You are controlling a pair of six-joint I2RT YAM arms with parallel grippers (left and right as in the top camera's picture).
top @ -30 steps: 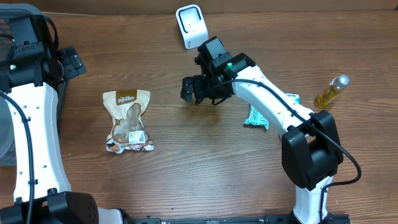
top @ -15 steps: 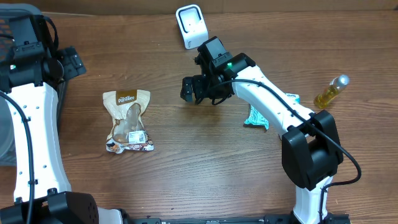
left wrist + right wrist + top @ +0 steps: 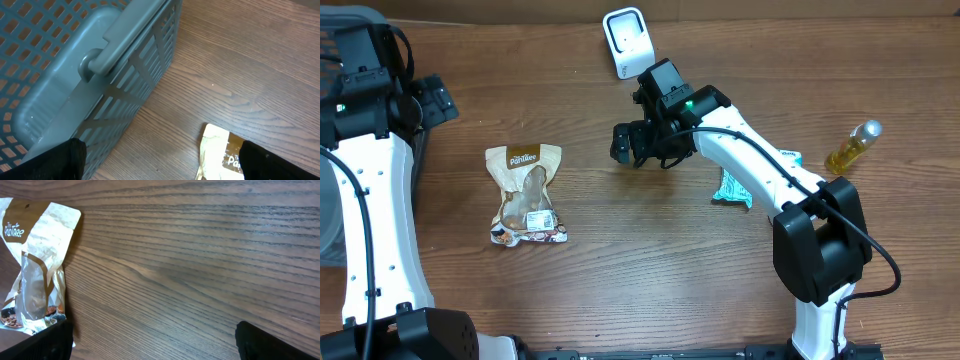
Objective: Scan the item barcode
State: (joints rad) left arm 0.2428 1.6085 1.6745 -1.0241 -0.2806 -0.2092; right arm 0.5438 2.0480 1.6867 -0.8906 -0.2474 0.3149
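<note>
A brown and cream snack pouch (image 3: 525, 195) lies flat on the wooden table, left of centre, with a white label near its lower end. A white barcode scanner (image 3: 625, 40) stands at the back edge. My right gripper (image 3: 632, 145) hovers open between the pouch and the scanner, holding nothing. The right wrist view shows the pouch (image 3: 35, 265) at the left, beyond the wide-open gripper (image 3: 155, 347). My left gripper (image 3: 435, 100) is open and empty at the far left. In its wrist view the pouch's top corner (image 3: 220, 152) sits beside the right fingertip (image 3: 280, 160).
A grey slotted basket (image 3: 100, 60) stands at the table's left edge under the left arm. A teal packet (image 3: 732, 187) lies partly under the right arm. A small yellow bottle (image 3: 850, 147) lies at the far right.
</note>
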